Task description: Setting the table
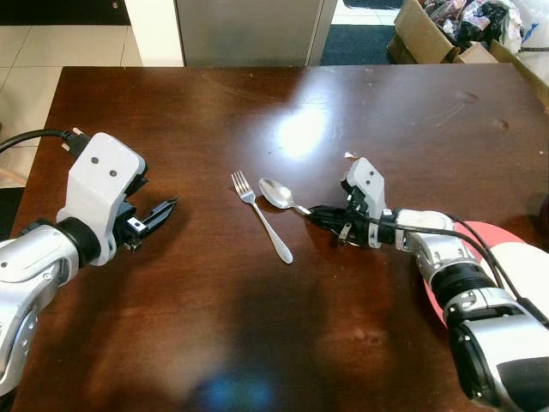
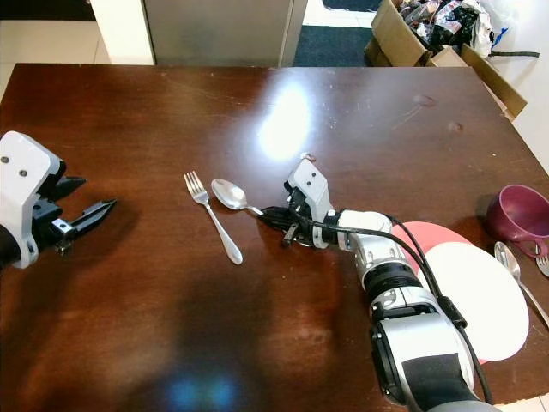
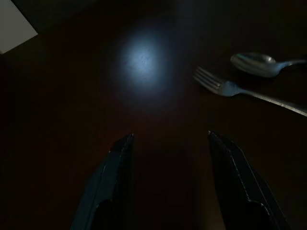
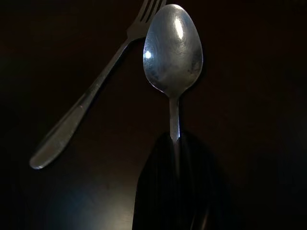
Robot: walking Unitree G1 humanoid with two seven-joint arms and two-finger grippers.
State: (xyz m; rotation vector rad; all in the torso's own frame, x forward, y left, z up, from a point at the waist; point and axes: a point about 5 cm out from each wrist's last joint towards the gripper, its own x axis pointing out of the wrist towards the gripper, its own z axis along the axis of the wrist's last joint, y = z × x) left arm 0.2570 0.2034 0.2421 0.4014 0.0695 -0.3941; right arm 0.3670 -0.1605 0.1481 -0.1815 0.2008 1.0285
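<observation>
A silver spoon (image 1: 277,193) lies low over the dark wooden table (image 1: 257,112), bowl pointing to my left. My right gripper (image 1: 319,214) is shut on the spoon's handle; the wrist view shows the spoon (image 4: 173,52) sticking out from between the closed black fingers (image 4: 158,191). A silver fork (image 1: 262,216) lies just left of the spoon, tines toward the far side, also seen as the fork (image 4: 91,91) beside the bowl. My left gripper (image 1: 159,215) hovers open over the table's left part, facing the fork (image 3: 240,91) and spoon (image 3: 259,64).
A white plate (image 2: 476,296) on a red mat (image 2: 420,233) sits at the near right edge. A purple cup (image 2: 521,219) and more cutlery (image 2: 515,270) lie beyond it. Cardboard boxes (image 2: 403,30) stand behind the table's far right corner.
</observation>
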